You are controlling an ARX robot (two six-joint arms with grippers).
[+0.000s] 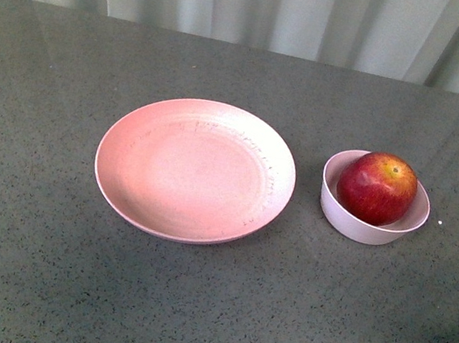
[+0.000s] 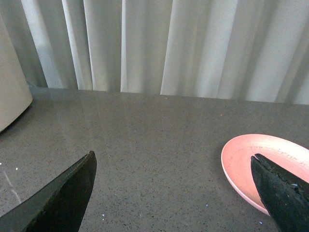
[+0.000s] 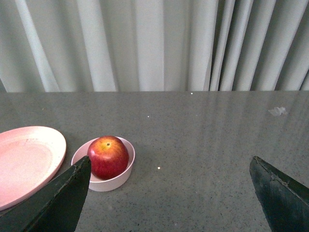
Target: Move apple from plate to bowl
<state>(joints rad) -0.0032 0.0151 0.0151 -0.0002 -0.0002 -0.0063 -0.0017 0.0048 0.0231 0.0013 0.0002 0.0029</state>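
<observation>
The dark red apple (image 1: 377,187) sits inside the small pale pink bowl (image 1: 332,209), at the right of the front view. Left of the bowl lies the wide pink plate (image 1: 195,171), with nothing on it. Neither arm shows in the front view. In the right wrist view the apple (image 3: 108,156) fills the bowl (image 3: 122,179) beside the plate (image 3: 29,157); my right gripper (image 3: 170,164) is open and well short of them. My left gripper (image 2: 173,159) is open over bare table, one finger overlapping the plate's (image 2: 246,159) edge in the picture.
The grey speckled table (image 1: 205,309) runs back to a pale curtain (image 1: 268,5). A white rounded object (image 2: 10,92) stands at the table's edge in the left wrist view.
</observation>
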